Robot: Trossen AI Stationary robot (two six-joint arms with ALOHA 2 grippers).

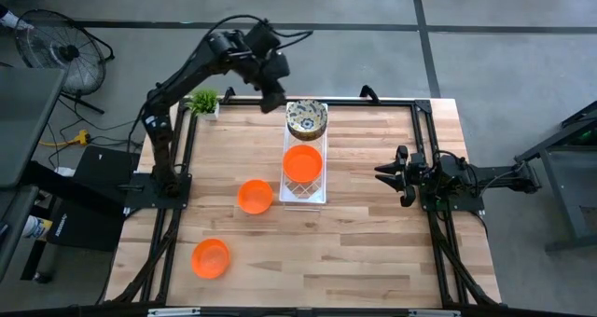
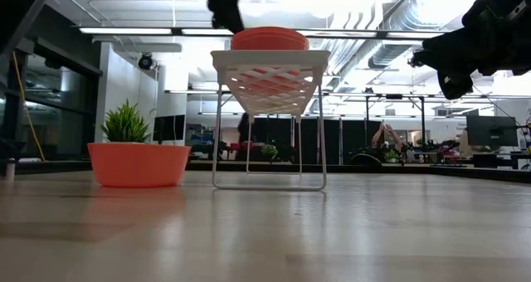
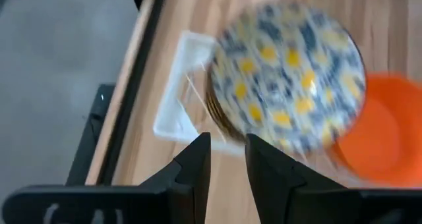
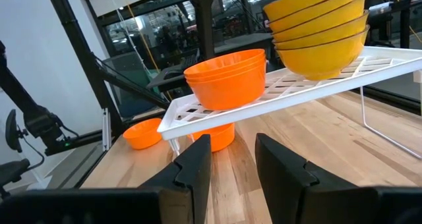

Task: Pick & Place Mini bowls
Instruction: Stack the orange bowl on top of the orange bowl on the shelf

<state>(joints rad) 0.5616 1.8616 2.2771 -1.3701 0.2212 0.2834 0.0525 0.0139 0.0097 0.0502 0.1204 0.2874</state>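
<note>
Wooden bench [image 1: 373, 233] carried a white rack [image 1: 305, 196] with a floral stack [image 1: 306, 119] and orange stack [image 1: 302, 163]; two orange bowls [image 1: 255, 196] lay loose. Left claw [image 1: 273, 101] hovered beside the florals, slightly spread, empty. Right claw [image 1: 384, 172] waited, part-spread. Bowls likely light, rigid, slick; grip the rim.

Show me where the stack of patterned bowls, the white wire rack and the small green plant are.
stack of patterned bowls [image 1: 306, 119], high view, inside of the top bowl.
white wire rack [image 4: 395, 61], right wrist view, bare grid of its shelf.
small green plant [image 1: 202, 101], high view, its leaves.

rack [image 1: 305, 194]: two bowl stacks [image 1: 304, 142] on | bowls [image 1: 232, 227] left
</note>
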